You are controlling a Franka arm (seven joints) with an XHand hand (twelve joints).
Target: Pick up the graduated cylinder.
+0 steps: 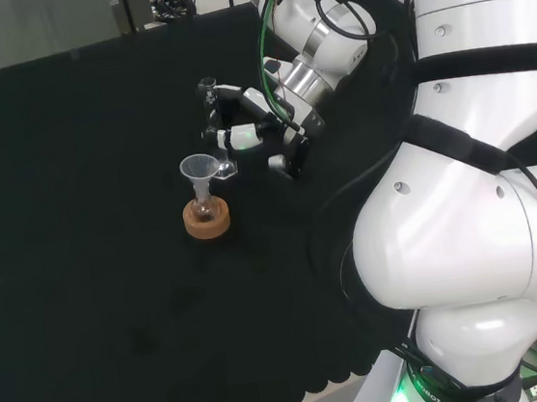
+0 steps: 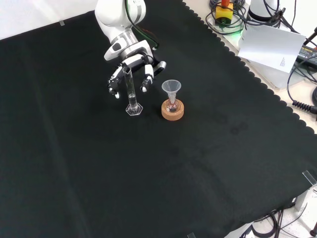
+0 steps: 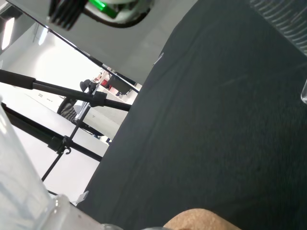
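The graduated cylinder [image 2: 131, 93], a slim clear tube on a hexagonal foot, stands upright on the black cloth. In the head view its foot [image 1: 225, 170] shows just below the fingers. The hand [image 2: 132, 60] hovers behind the tube's upper part. Its fingers [image 2: 113, 85] reach down on either side of the tube, spread and not closed on it. In the head view the hand [image 1: 258, 129] points left with straight fingers. The wrist view has the clear cylinder [image 3: 21, 191] close and blurred at one corner.
A small flask with a clear funnel [image 2: 171, 87] sits in a cork ring [image 2: 172, 110] right of the cylinder in the front view, also cork ring [image 1: 207, 219]. The arm's white links [image 1: 480, 186] stand at the head view's right. Paper and cables [image 2: 270, 44] lie past the cloth's scalloped edge.
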